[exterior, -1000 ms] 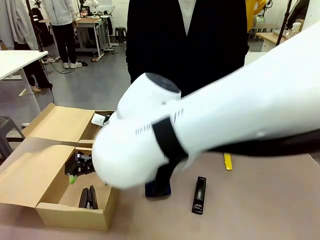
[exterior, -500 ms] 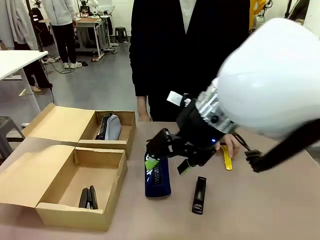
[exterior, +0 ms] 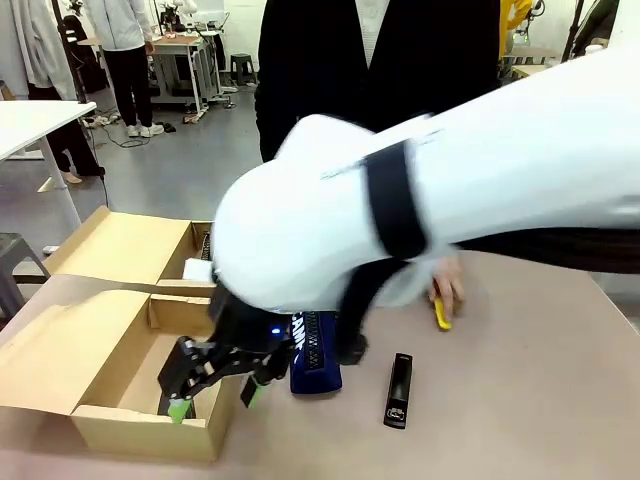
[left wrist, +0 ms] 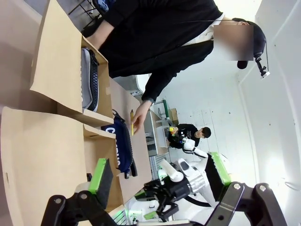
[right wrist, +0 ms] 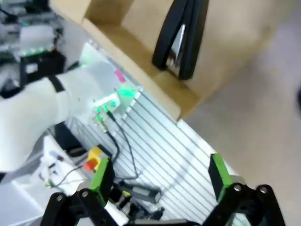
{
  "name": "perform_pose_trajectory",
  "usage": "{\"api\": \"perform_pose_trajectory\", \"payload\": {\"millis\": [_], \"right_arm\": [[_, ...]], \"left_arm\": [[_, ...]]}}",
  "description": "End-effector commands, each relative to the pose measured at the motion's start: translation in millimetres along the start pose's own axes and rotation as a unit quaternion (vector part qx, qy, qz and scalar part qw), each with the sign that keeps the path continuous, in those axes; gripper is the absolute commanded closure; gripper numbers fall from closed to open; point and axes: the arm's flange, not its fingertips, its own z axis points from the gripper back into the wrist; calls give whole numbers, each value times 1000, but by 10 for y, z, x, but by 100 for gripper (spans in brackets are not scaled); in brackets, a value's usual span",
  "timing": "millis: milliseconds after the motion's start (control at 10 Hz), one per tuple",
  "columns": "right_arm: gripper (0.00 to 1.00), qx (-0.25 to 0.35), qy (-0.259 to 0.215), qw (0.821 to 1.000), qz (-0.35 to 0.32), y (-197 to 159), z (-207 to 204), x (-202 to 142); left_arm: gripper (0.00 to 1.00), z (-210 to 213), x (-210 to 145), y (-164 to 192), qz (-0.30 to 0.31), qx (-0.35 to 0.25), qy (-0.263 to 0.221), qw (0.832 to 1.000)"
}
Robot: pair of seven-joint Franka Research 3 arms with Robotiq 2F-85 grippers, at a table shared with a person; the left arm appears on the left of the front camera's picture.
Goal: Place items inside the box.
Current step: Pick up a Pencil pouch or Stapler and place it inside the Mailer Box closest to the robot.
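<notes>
Right end effector (exterior: 215, 398) spread empty over box (exterior: 140, 436) rim; its arm (exterior: 450, 180) half hides navy pencil case (exterior: 318, 365).

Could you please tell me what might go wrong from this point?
The open right claw hangs at the box's near right corner; lowering could catch or shove the cardboard. The person's hand rests at the yellow knife, close by the right arm; a swing might strike it.
</notes>
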Motion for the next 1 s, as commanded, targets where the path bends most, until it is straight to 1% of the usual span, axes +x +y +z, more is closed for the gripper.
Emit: {"api": "perform_pose_trajectory", "payload": {"millis": [0, 100, 200, 300, 500, 600, 700, 800, 900], "right_arm": [[0, -14, -3, 1000, 0, 8, 163, 222], [0, -13, -20, 1000, -12, -44, 296, 145], [0, -1, -30, 999, -17, -108, 446, 50], [0, 17, -48, 998, -25, -216, 678, -116], [0, 66, -113, 990, -55, -574, 1349, -711], [0, 44, -195, 975, -95, -771, 1605, -1048], [0, 54, -244, 962, -112, -922, 1804, -1386], [0, 68, -277, 946, -151, -1147, 1960, -1710], [0, 78, -294, 935, -183, -1386, 2044, -1974]], "left_arm": [[0, -8, -5, -23, -8, -9, -4, 1000], [0, -8, -5, -23, -8, -9, -4, 1000], [0, -8, -5, -23, -8, -9, -4, 1000], [0, -8, -5, -23, -8, -9, -4, 1000], [0, -8, -5, -23, -8, -9, -4, 1000], [0, -8, -5, -23, -8, -9, -4, 1000], [0, -8, -5, -23, -8, -9, -4, 1000], [0, -8, -5, -23, -8, -9, -4, 1000], [0, -8, -5, -23, -8, -9, -4, 1000]]}}
